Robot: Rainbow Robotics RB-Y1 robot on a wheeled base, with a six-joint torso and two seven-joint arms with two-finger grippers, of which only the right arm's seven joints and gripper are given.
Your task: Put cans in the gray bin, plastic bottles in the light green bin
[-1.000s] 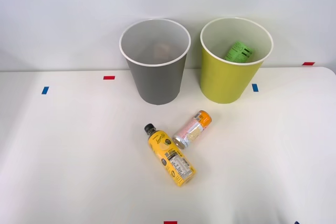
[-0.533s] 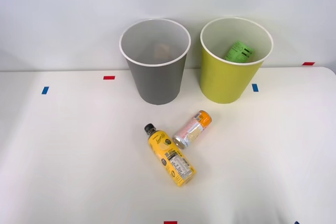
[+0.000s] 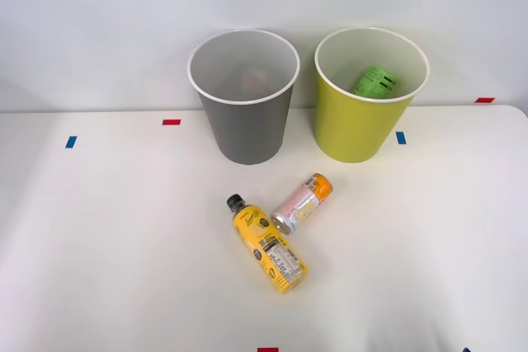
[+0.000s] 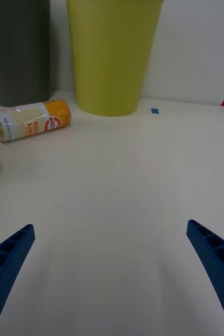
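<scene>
On the white table, the gray bin and light green bin are standing side by side, the green bottle already lying inside the latter. Nearer, the yellow bottle and can are lying just beside each other. Right gripper is hovering empty, fingers spread wide; it should be squaring across whichever body it takes, keeping clear of the neighbour.
</scene>
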